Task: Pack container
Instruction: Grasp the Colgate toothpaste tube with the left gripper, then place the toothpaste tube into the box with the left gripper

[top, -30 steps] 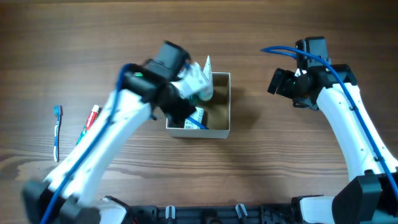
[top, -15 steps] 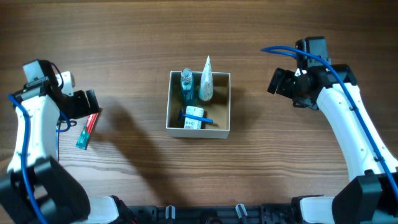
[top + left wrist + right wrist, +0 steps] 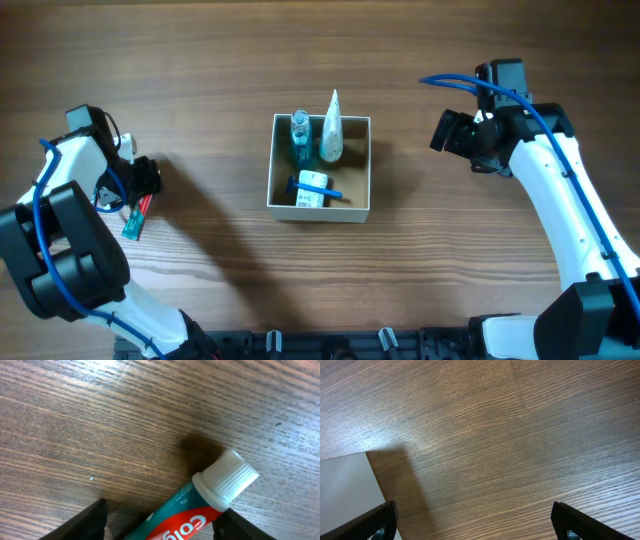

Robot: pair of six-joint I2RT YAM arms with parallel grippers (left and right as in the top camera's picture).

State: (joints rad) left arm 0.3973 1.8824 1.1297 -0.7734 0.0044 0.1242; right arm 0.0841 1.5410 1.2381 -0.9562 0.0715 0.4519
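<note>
Left gripper (image 3: pixel 160 519) spread, fingers either side of the toothpaste tube (image 3: pixel 200 502), cap pointing 2 o'clock. Right gripper (image 3: pixel 476 522) spread wide above the table (image 3: pixel 520 435). Container (image 3: pixel 369 172) mid-table, 3 o'clock from my left gripper

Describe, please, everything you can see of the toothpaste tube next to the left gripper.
The toothpaste tube lies flat on the wooden table, off to the left and outside the box. Its soft-looking body is teal and red with white lettering only partly in view. The white ribbed cap is screwed on and casts a dark shadow on the wood. The left gripper is open, with a finger on each side of the tube. Neither finger clearly touches it.
</note>
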